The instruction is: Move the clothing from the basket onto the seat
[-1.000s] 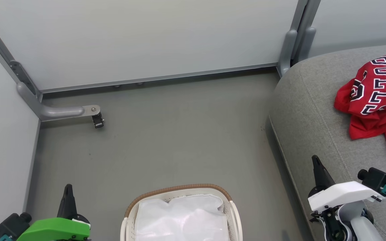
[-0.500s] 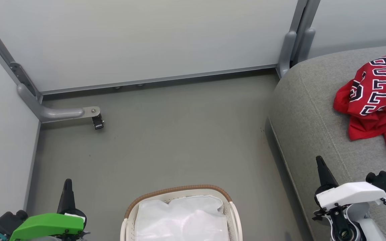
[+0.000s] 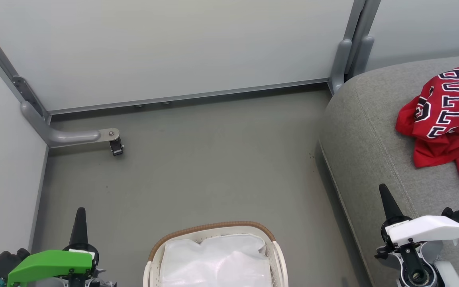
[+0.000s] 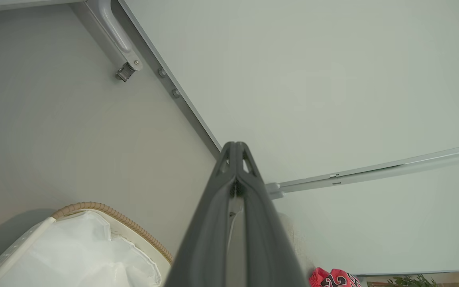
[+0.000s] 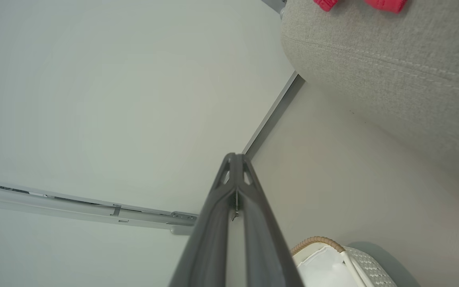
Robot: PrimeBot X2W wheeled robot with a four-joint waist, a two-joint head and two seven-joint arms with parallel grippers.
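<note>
At two o'clock in the head view, the clothing [image 3: 446, 119] lies crumpled on the seat [image 3: 373, 135], red with black-and-white lettering facing up and white trim at its lower edge. Down at six o'clock the basket [image 3: 213, 226] stands on the grey floor [image 3: 213, 159], with its white lining [image 3: 217, 259] inside. At seven o'clock the left gripper [image 3: 80, 213] points toward twelve, its fingers [image 4: 213, 223] pressed together at the tips. At four o'clock the right gripper [image 3: 385, 191] shows against the seat's near edge, fingers likewise pressed together. Over at ten o'clock a grey bracket [image 3: 78, 136] carries a small caster beside the wall.
</note>
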